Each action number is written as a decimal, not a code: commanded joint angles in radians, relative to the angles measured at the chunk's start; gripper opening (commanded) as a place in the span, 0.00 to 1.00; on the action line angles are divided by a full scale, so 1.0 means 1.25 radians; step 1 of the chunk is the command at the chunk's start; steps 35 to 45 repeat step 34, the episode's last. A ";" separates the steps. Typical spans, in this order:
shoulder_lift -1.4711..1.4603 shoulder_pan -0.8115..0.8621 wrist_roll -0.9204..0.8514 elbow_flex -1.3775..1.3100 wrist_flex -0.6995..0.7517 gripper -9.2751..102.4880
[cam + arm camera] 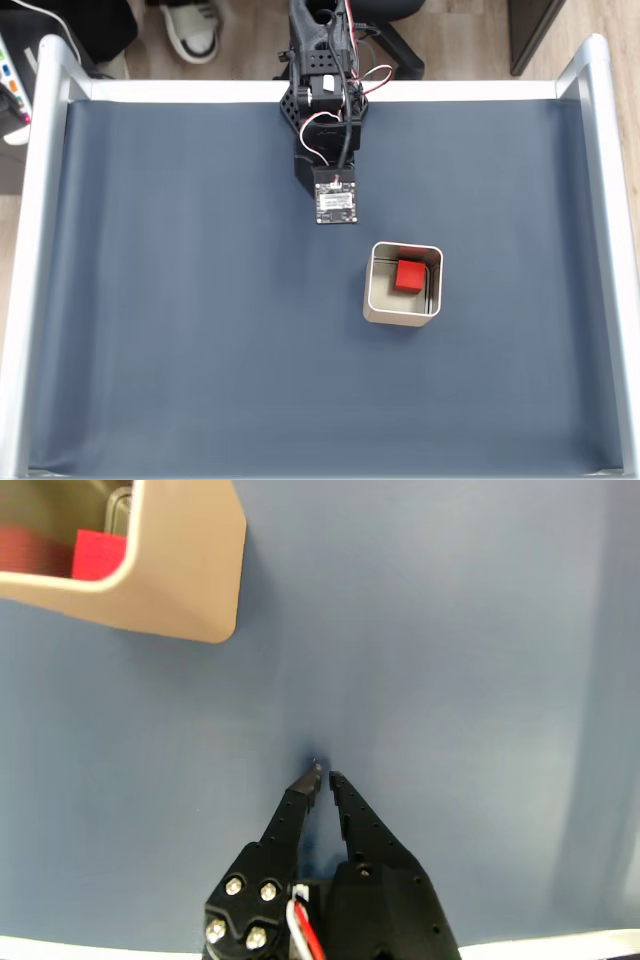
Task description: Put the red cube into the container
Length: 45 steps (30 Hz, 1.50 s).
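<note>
The red cube (410, 274) lies inside the container (377, 300), a square silvery-beige tin standing on the dark blue mat right of centre in the fixed view. In the wrist view the container (170, 575) fills the top left corner with the red cube (98, 554) visible over its rim. My gripper (324, 775) points at bare mat, its black fingers closed tip to tip with nothing between them. In the fixed view the arm (330, 150) is folded back near the far edge, up and left of the container, its fingertips hidden under the wrist.
A silver frame (40, 250) borders the mat on the left, far and right sides. Beyond the far edge are a chair base and a person's sandalled foot (192, 25). Open mat stretches across the left half and the front.
</note>
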 commanded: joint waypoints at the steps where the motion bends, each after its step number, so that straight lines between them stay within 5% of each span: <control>1: 0.001 0.009 -0.001 -0.007 0.017 0.08; 45: 0.002 0.004 0.015 -0.007 0.018 0.09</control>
